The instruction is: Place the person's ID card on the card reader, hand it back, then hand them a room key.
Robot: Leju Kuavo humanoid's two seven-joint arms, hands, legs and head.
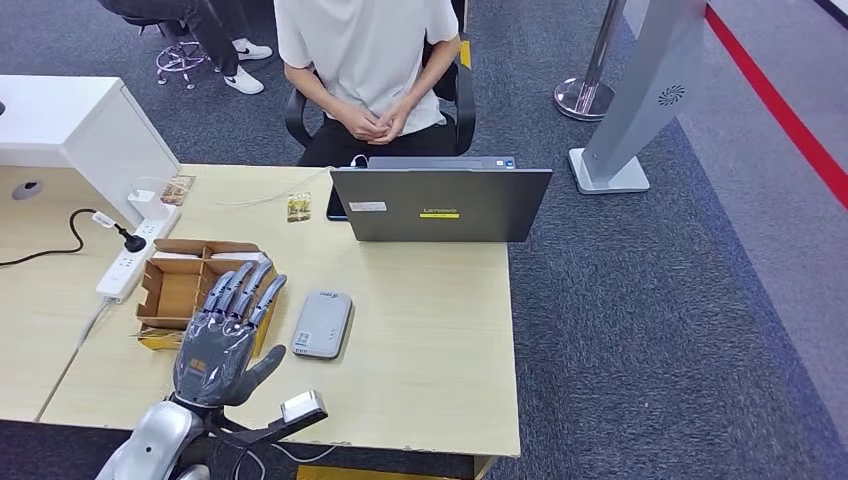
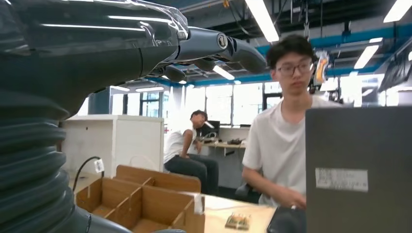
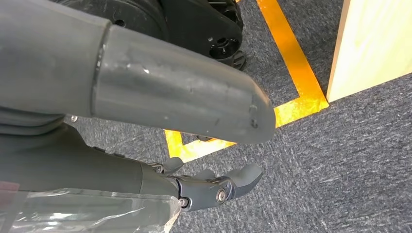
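- The wooden table (image 1: 430, 330) takes up the middle of the head view, with grey carpet to its right.
- A person in a white T-shirt (image 1: 365, 50) sits in a black chair at the far side of the table, both hands clasped together in the lap.
- A grey Lenovo laptop (image 1: 440, 205) stands open near the far edge, its lid back turned toward the robot.
- A cardboard divider box (image 1: 180, 285) with several compartments sits on the left part of the table, beside a white power strip (image 1: 125, 265).
- The left hand (image 1: 225, 335) is raised over the near right corner of the box, palm down, fingers stretched out and slightly apart, thumb out to the side, holding nothing.
- The right hand (image 3: 204, 187) hangs beside the table over the carpet and a yellow floor line, its fingers loosely extended with nothing in them.
- The card reader (image 1: 322, 323), a flat grey pad, lies just right of the left hand's fingers, its top bare.
- A small yellowish packet (image 1: 298, 206) lies near the laptop's left corner.
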